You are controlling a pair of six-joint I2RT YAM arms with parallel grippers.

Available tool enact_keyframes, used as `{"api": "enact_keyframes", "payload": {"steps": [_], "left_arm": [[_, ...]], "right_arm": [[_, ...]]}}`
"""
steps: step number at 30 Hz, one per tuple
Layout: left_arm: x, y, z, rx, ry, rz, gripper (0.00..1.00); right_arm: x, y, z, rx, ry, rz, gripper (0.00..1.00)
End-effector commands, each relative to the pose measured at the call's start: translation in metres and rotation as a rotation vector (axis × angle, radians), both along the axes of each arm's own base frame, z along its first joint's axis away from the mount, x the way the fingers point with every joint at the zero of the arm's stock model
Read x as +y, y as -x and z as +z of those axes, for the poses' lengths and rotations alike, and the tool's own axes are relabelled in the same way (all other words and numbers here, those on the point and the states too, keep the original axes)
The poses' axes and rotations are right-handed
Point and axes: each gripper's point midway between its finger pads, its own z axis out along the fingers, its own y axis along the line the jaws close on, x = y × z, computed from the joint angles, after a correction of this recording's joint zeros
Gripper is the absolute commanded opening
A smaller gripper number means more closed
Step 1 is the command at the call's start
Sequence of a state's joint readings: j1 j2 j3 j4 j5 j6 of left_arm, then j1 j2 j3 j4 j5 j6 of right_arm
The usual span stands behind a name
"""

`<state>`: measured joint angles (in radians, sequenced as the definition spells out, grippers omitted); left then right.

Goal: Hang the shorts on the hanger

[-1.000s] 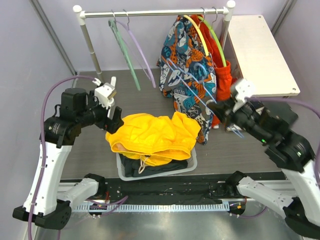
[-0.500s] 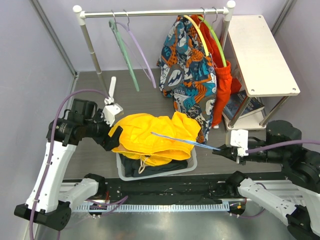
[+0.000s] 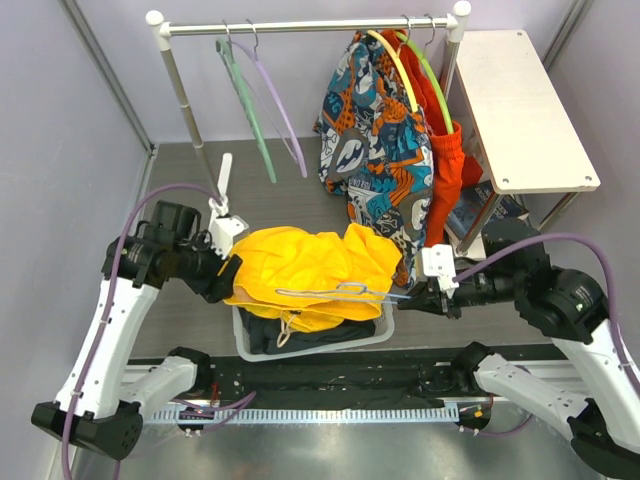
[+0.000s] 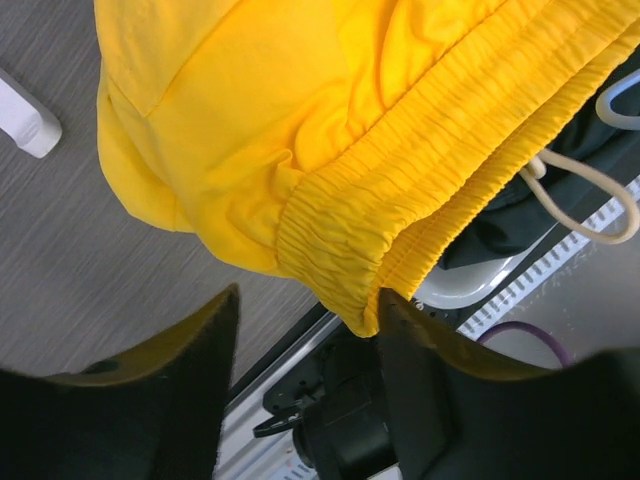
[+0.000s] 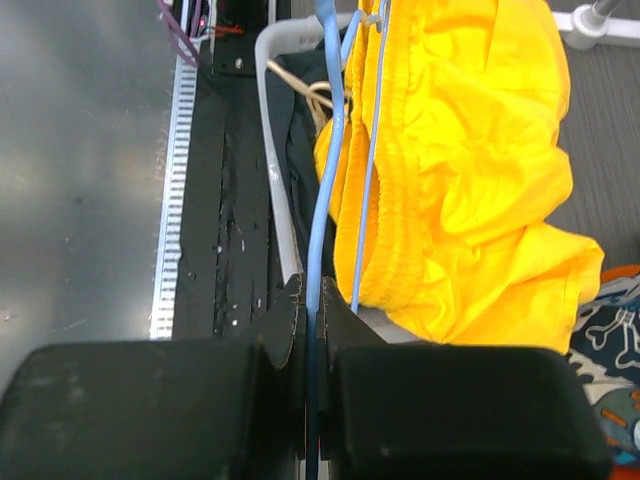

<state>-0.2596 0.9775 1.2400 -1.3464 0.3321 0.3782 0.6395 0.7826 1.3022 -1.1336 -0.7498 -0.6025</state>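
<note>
The bright yellow shorts (image 3: 310, 262) lie heaped over a grey laundry basket (image 3: 386, 326), white drawstring (image 4: 585, 185) hanging at the front. My left gripper (image 3: 220, 272) is at their left end; in the left wrist view its jaws (image 4: 308, 300) stand apart with a corner of the elastic waistband (image 4: 350, 270) between them, brushing the right finger (image 4: 410, 340). My right gripper (image 3: 427, 297) is shut on the thin light-blue hanger (image 3: 330, 292), which lies flat across the shorts' front. The right wrist view shows the hanger's wire (image 5: 325, 180) pinched between the fingers (image 5: 312, 295), beside the shorts (image 5: 470, 170).
A clothes rail (image 3: 300, 26) at the back carries a mint-green hanger (image 3: 250, 110), a lilac hanger (image 3: 285, 115), orange-and-teal patterned shorts (image 3: 380, 140) and a red-orange garment (image 3: 447, 150). A white shelf unit (image 3: 520, 110) stands at the right. Dark clothes (image 3: 300, 335) fill the basket.
My right arm came away from the rail and brought the hanger down and left over the shorts. My left gripper dropped to the shorts' left end and its jaws narrowed.
</note>
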Motion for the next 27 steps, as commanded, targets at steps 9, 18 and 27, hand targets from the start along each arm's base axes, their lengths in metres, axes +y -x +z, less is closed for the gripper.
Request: {"api": "enact_keyframes", "payload": {"steps": [9, 18, 27], "left_arm": [[0.001, -0.016, -0.001, 0.053, -0.03, 0.053, 0.06], [-0.003, -0.025, 0.013, 0.052, -0.008, 0.095, 0.0], [0.001, -0.024, 0.013, 0.046, -0.024, 0.105, 0.0]], "right_arm": [[0.052, -0.027, 0.022, -0.023, -0.136, 0.056, 0.01], [0.084, -0.038, 0.013, -0.075, -0.108, 0.011, 0.01], [0.097, -0.05, 0.016, -0.107, -0.122, -0.026, 0.01]]}}
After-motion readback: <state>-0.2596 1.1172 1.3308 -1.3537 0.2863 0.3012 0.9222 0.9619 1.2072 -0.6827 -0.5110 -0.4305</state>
